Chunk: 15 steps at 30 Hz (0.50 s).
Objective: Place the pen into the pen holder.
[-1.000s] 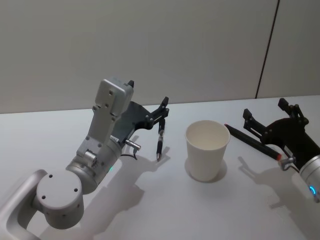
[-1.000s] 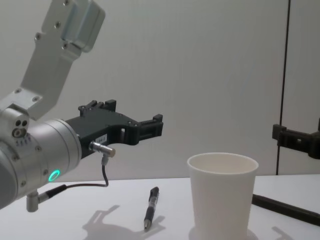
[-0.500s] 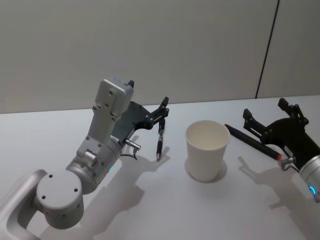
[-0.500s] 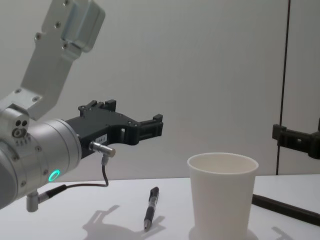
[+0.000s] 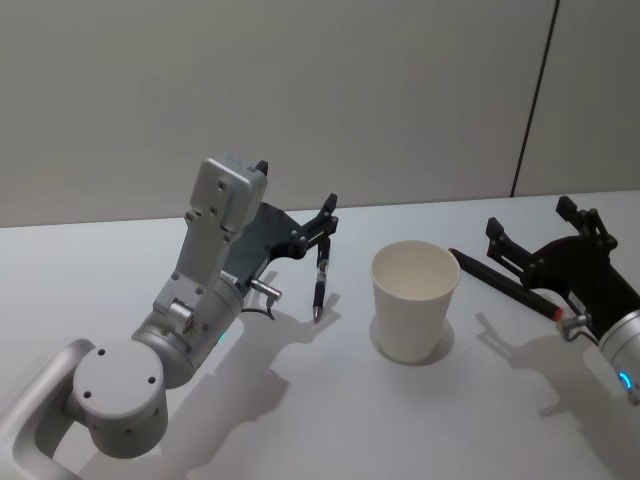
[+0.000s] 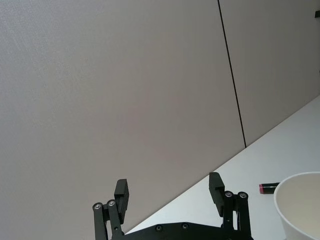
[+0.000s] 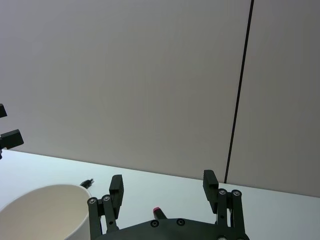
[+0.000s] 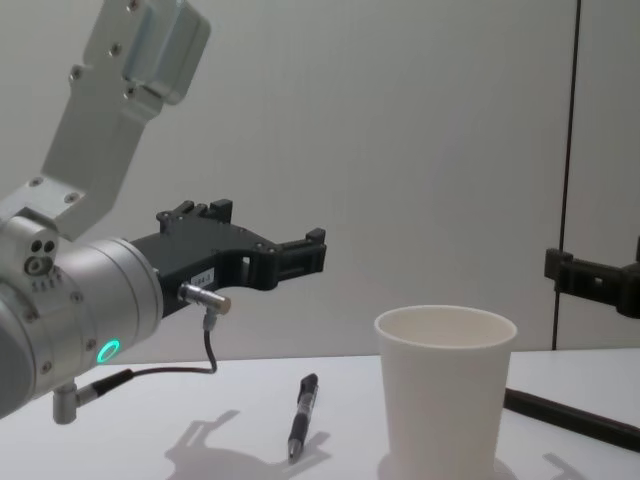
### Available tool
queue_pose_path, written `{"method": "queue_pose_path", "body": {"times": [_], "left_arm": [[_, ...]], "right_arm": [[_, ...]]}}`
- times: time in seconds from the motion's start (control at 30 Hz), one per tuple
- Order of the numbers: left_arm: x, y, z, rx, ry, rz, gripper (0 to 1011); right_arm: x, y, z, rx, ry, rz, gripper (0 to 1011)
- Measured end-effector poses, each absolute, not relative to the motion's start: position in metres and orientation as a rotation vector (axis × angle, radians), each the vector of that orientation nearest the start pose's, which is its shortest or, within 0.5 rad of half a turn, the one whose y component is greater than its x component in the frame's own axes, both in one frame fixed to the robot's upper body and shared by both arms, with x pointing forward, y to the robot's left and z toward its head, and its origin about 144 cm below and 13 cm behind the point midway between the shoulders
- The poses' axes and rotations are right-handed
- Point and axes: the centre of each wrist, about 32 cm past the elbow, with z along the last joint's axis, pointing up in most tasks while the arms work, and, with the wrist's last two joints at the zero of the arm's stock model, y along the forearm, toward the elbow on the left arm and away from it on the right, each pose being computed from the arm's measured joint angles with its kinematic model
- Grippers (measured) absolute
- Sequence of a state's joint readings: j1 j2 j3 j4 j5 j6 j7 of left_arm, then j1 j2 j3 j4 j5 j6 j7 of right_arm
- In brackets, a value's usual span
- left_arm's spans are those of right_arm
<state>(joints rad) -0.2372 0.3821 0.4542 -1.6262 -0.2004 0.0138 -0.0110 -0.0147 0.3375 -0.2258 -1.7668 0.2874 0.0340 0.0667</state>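
The pen holder (image 5: 415, 300), a white paper cup, stands upright in the middle of the table with nothing showing inside it. A black pen (image 5: 320, 281) lies on the table to its left. My left gripper (image 5: 328, 213) hangs in the air above that pen, open and holding nothing. A second dark pen (image 5: 504, 284) with a red end lies to the right of the cup. My right gripper (image 5: 530, 222) hovers over it, open and holding nothing. From the chest, the black pen (image 8: 302, 416) lies well below the left gripper (image 8: 314, 252), beside the cup (image 8: 446, 390).
The white table (image 5: 120, 270) runs back to a plain grey wall with a dark vertical seam (image 5: 535, 100). The left arm's grey links (image 5: 215, 250) rise over the table's left side. Bare tabletop lies in front of the cup.
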Motion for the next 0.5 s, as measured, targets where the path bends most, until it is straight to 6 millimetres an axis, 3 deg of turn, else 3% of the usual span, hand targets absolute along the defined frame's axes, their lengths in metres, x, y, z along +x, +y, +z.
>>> {"method": "queue_pose_path", "body": {"times": [0.5], "left_arm": [[0.492, 0.1984, 1.2044, 0.061, -0.268, 1.124, 1001]], "right_arm": [[0.4433, -0.2371, 1.1887, 0.026, -0.075, -1.23, 1001]]}}
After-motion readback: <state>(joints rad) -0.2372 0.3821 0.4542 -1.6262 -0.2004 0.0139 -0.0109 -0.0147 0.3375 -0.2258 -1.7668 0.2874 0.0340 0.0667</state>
